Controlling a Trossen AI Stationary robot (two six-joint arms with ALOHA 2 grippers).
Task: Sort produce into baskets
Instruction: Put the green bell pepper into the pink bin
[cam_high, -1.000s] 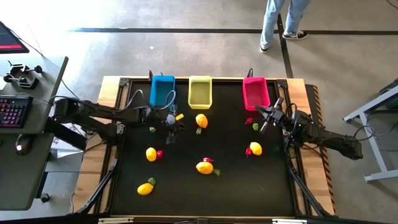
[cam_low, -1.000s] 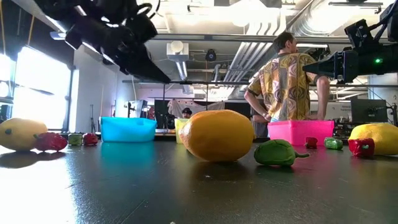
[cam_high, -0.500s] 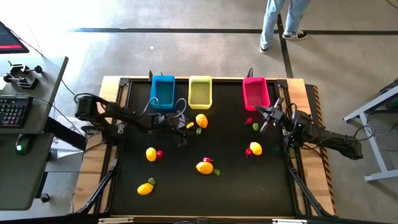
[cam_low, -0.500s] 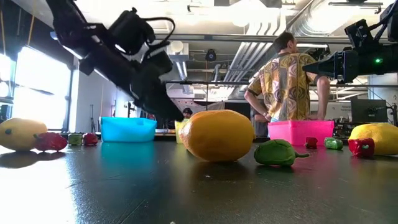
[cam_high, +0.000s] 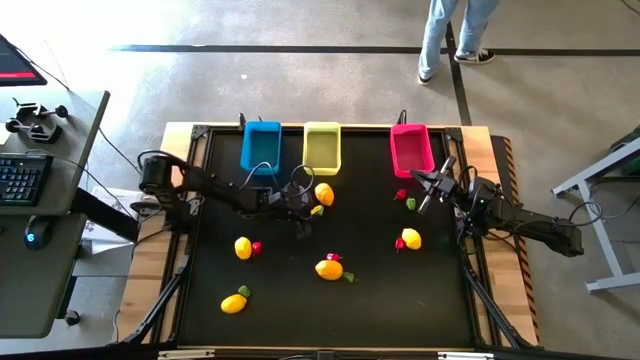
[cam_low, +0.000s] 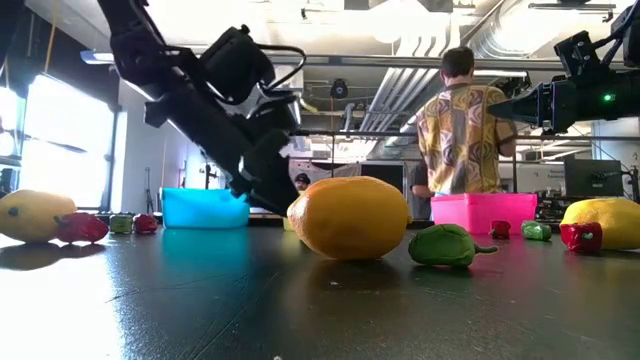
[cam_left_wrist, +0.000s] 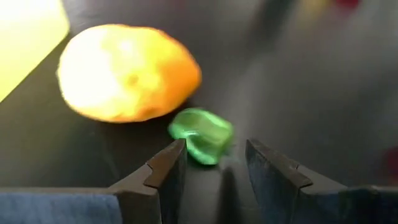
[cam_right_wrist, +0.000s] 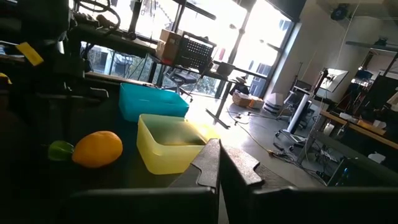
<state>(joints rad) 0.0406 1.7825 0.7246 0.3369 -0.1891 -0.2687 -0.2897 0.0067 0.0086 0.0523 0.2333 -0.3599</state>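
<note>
My left gripper hangs open low over the mat, just left of a small green bit that lies by a yellow lemon. In the left wrist view the green bit lies on the mat just ahead of the gap in my left gripper, with the lemon beyond it. The blue basket, yellow basket and pink basket stand along the far edge. My right gripper waits shut near the pink basket, its fingers together.
More produce lies on the black mat: a lemon with a red bit, a lemon with red and green bits, a lemon with a green bit, a lemon with a red bit, and red and green bits by my right gripper. A person stands beyond the far edge.
My left gripper has gone toward the table's right edge and a little toward its near edge, coming down from beside the blue basket to the green bit by the lemon. No produce has moved.
</note>
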